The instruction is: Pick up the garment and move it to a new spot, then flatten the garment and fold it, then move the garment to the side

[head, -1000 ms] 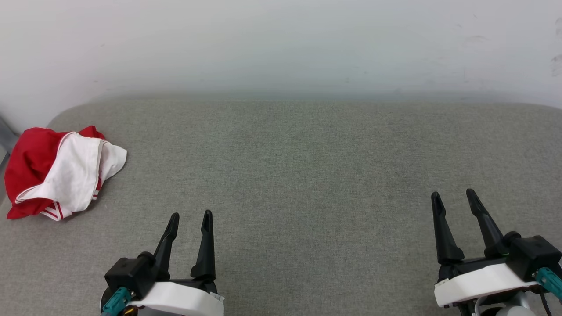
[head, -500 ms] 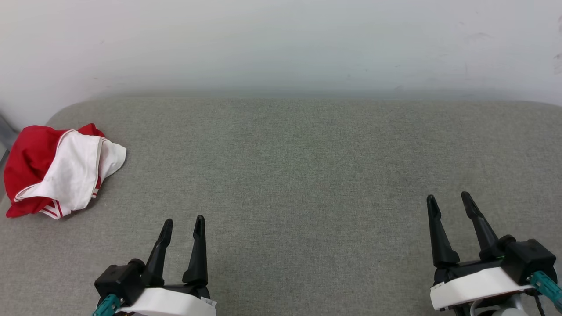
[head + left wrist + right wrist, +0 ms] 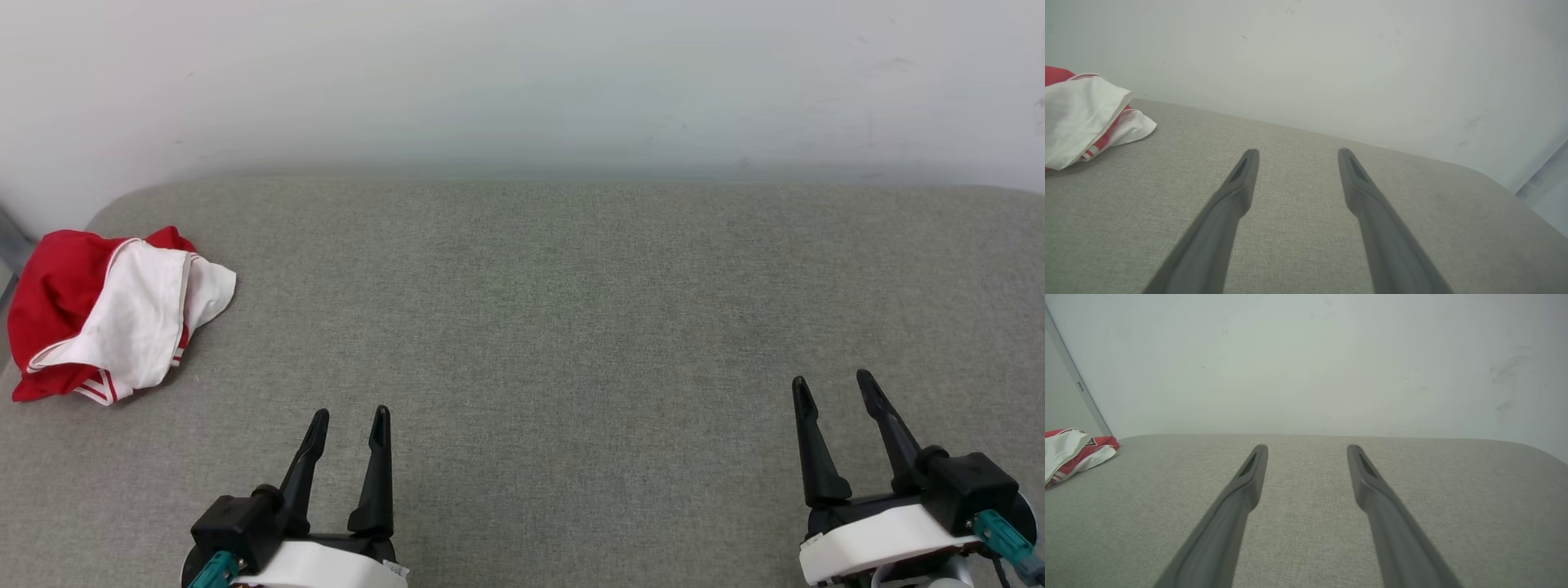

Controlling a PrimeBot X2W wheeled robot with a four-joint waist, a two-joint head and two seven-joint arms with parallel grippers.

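Lying crumpled at the left edge of the head view, the garment (image 3: 106,314) rests on the grey padded surface (image 3: 571,310), white folds over red. At lower left, the left gripper (image 3: 351,415) stands wide open, holding nothing. At lower right, the right gripper (image 3: 831,381) is equally spread and empty, well apart from the garment.

Head view looked forward and down from above the grey tabletop (image 3: 571,310) toward the white wall (image 3: 522,82). Wrist views sat low and close over it, facing that wall along the left claw (image 3: 1295,152) and right claw (image 3: 1307,448). All three shared the garment (image 3: 106,318) at their left edge.
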